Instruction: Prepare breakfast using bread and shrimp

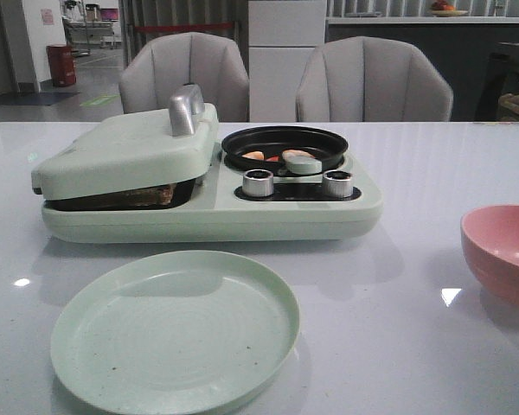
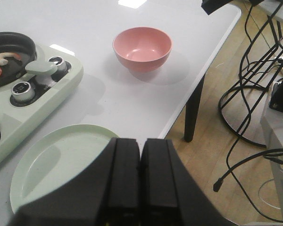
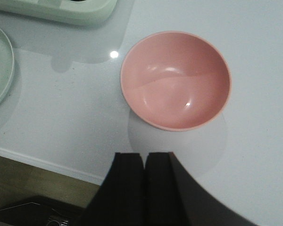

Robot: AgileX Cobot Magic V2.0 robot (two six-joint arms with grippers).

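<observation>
Two arms: I see both only through their wrist cams, neither shows in the front view.
Left gripper (image 2: 140, 155): fingers pressed together, nothing between them, hanging above the near rim of the green plate (image 1: 175, 328).
Right gripper (image 3: 145, 167): fingers also together and empty, sitting over the table edge just beside the pink bowl (image 3: 175, 80).
Breakfast maker (image 1: 209, 177): pale green unit, centre of the white table (image 1: 415, 294), behind the plate.
Press lid (image 1: 125, 149): down but tilted, front gap visible, silver handle (image 1: 186, 109) on top.
Bread (image 1: 149, 195): I see a brown-crusted edge through the gap under the lid, on the unit's left side; can't tell how many slices.
Pan (image 1: 284, 147): black, round, on the unit's right rear section.
Shrimp (image 1: 253, 156): pale pink-orange pieces inside the pan; left wrist cam shows curved ones near the pan's edge.
Pan handle (image 1: 302, 161): pale green oval knob, pointing toward me, partly hiding the pan's contents.
Dials (image 1: 259, 182): two silver knobs on the black panel in front of the pan, handle between them.
Plate: nothing on it, in front of the unit, left of centre.
Bowl: nothing in it, near the table's right edge, well apart from the unit.
Background: two grey chairs (image 1: 374, 79) behind the table.
</observation>
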